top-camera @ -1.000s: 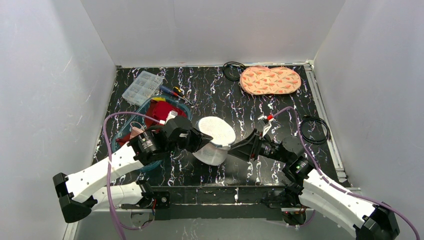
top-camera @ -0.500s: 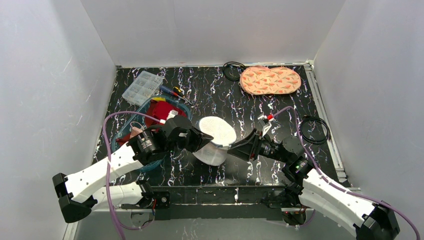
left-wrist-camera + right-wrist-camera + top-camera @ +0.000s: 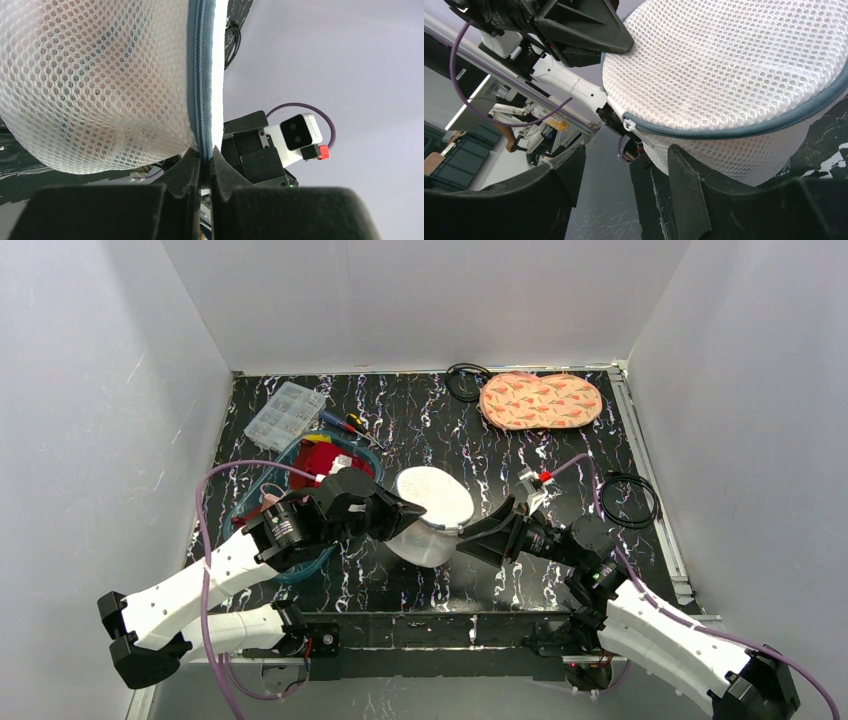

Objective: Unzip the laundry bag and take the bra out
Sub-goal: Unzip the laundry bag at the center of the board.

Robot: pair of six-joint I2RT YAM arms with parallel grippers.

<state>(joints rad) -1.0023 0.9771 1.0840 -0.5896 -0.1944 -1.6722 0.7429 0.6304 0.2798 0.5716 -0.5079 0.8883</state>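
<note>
Grip on the left: the left gripper point(image 3: 398, 512), just left of centre in the overhead view, has its fingers pressed together on the bag's rim. At the bottom centre of the left wrist view they pinch the blue-grey zipper trim point(image 3: 201, 75).
Bag position: the laundry bag point(image 3: 432, 502) sits at the centre of the overhead view between the two grippers. It is tilted, with one round flat end facing up. Whether its underside rests on the table point(image 3: 560, 455) cannot be told.
Bra: a pale pink shape point(image 3: 90, 75) shows through the mesh in the upper left of the left wrist view. It is most likely the bra, wholly inside the bag.
Zip: every stretch of trim in either wrist view looks shut, with no gap in the teeth.
Pull tab: the small white zipper pull point(image 3: 627, 124) hangs at the left end of the trim, left of centre in the right wrist view. Nothing grips it.
Grip on the right: the right gripper point(image 3: 462, 537), just right of centre in the overhead view, is at the bag's lower right edge. Its fingers are spread, holding nothing, and the pull tab lies beyond the gap between them.
Done so far: the bag is braced by the left arm and turned so the pull faces the right arm.
Left to do: nearly everything. The pull must be caught, the zip run round the rim, the end opened and the bra drawn out.
</note>
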